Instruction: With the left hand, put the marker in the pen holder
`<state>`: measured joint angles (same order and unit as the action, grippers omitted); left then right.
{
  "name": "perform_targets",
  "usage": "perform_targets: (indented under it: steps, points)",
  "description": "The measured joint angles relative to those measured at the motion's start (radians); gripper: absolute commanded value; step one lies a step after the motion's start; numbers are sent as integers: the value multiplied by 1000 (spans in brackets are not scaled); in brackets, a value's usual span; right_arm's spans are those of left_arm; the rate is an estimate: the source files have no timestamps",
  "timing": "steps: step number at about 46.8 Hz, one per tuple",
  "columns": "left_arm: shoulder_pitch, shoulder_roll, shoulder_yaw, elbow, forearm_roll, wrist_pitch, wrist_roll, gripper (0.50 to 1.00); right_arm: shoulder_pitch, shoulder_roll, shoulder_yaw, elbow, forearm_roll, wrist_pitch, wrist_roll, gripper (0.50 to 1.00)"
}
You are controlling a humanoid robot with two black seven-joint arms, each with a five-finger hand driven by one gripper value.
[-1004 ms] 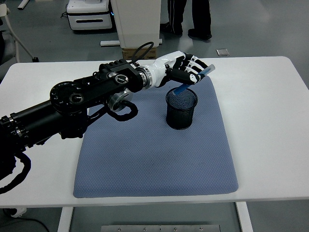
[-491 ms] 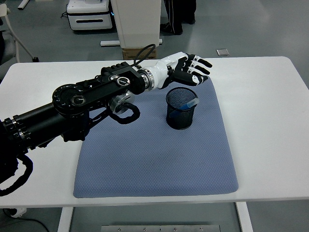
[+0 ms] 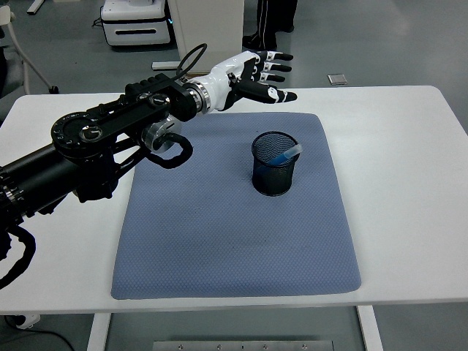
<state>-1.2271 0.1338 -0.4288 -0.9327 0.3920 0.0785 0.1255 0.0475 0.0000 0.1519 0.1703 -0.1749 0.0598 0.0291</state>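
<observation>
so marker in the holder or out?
In. The marker leans inside the holder, tip at the rim; left hand open, clear above.

Left arm (image 3: 95, 146) enters from the left edge, black, stretched diagonally up and to the right across the frame. Forearm turns white near the wrist (a black cable loops above it). Left hand (image 3: 257, 75) is raised at the far side, palm roughly sideways, all 5 fingers (image 3: 281, 96) spread and extended toward the right, holding nothing. Thumb lowest, pointing right. Right arm not visible.
</observation>
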Motion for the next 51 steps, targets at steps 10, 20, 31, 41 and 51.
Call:
perform_targets:
  steps: [10, 20, 31, 41, 51]
  points:
    - [13, 6, -37, 59, -61, 0, 0, 1000, 0, 0, 0, 0, 0, 0, 0, 1000]
    - [74, 35, -131, 81, -145, -5, 0, 1000, 0, 0, 0, 0, 0, 0, 0, 1000]
    - [215, 34, -316, 98, -216, -3, -132, 1000, 0, 0, 0, 0, 0, 0, 0, 1000]
    - [277, 30, -335, 115, -223, -3, -282, 1000, 0, 0, 0, 0, 0, 0, 0, 1000]
    - [325, 16, -336, 181, -301, -2, -388, 1000, 0, 0, 0, 0, 0, 0, 0, 1000]
